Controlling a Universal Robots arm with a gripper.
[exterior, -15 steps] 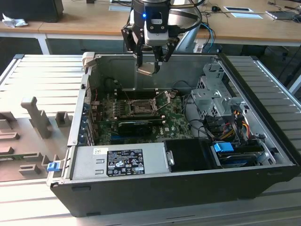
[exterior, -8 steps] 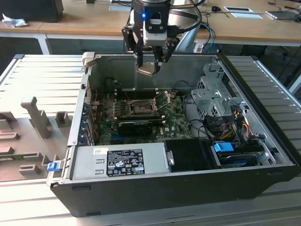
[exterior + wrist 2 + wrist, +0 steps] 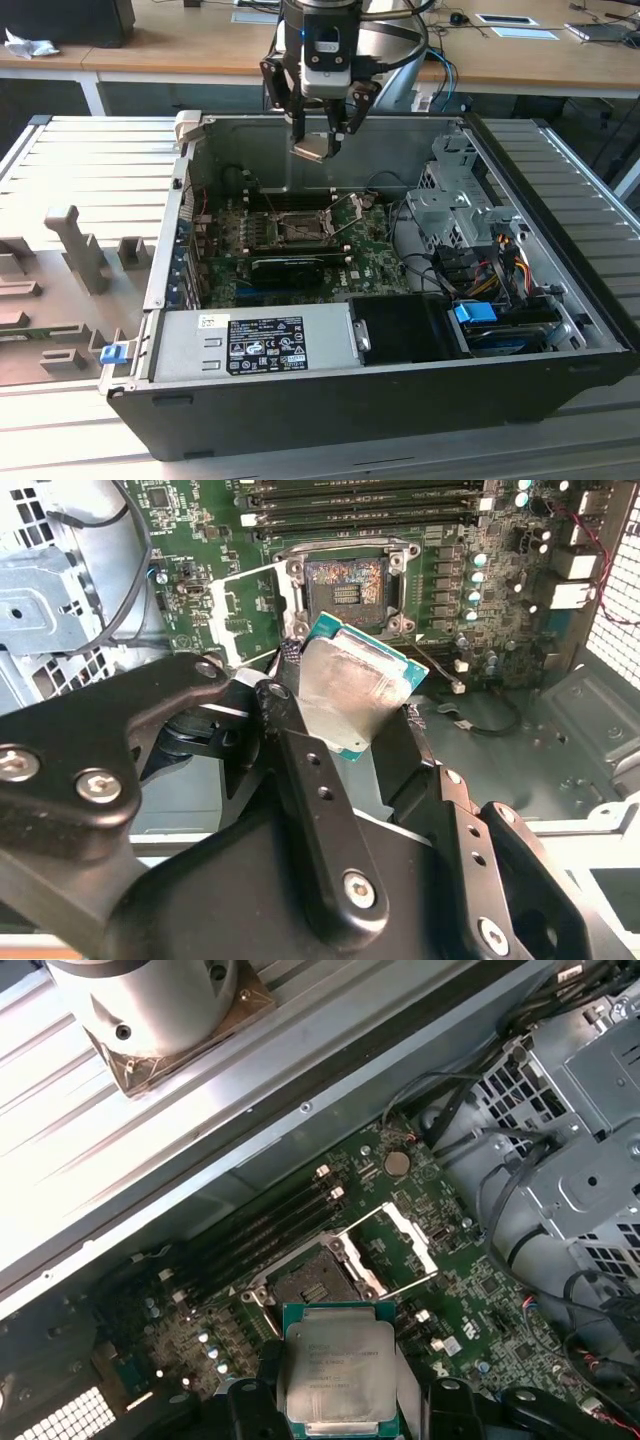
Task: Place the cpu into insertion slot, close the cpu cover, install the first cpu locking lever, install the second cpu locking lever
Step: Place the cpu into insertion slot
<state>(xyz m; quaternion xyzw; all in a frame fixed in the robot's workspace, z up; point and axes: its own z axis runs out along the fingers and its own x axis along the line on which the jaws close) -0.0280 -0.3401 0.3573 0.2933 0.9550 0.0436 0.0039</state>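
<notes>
Clamping the cpu [image 3: 335, 1375], end effector [image 3: 318, 142] hangs above insertion slot [image 3: 312, 1282]; fingertips [image 3: 252, 1400] partly hidden.

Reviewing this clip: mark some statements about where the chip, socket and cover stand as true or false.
1. The hand holds the chip above the open computer case. True.
2. The chip sits in the socket. False: the socket is bare, and the chip is up in the hand.
3. The socket's metal cover is swung open. True.
4. The grey power supply lies outside the case. False: it sits inside, along the case wall nearest the exterior view.
</notes>
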